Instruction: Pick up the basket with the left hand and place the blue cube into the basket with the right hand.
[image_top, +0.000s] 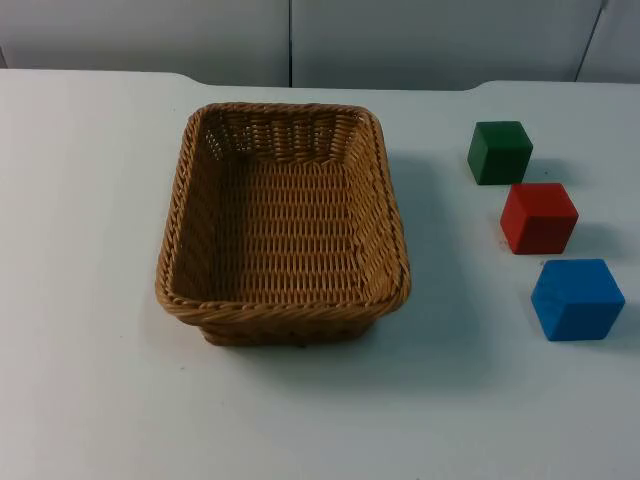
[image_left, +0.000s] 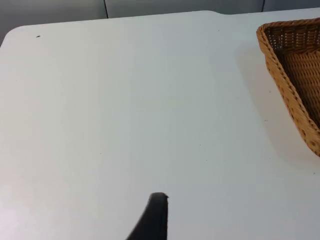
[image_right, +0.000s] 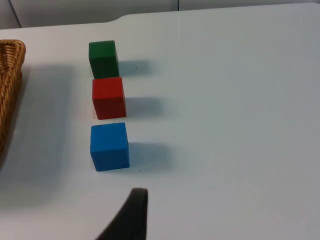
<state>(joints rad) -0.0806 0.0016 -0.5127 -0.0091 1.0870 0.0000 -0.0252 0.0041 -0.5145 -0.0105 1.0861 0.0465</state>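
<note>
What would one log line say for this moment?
basket: on table, empty | blue cube: on table, right of basket | left gripper: waiting | right gripper: waiting

No readable text, label, brand, number or sign is showing anywhere; the woven basket (image_top: 283, 226) is carrying no tag or print; the blue cube (image_top: 577, 299), red cube (image_top: 538, 217) and green cube (image_top: 499, 152) are showing plain painted faces with no lettering; the white table (image_top: 90, 380) and the grey partition wall (image_top: 420, 40) are bearing no markings that can be read; a tiny dark speck (image_left: 38, 36) is sitting on the table in the left wrist view, too small to be telling whether it is a mark or a character
</note>
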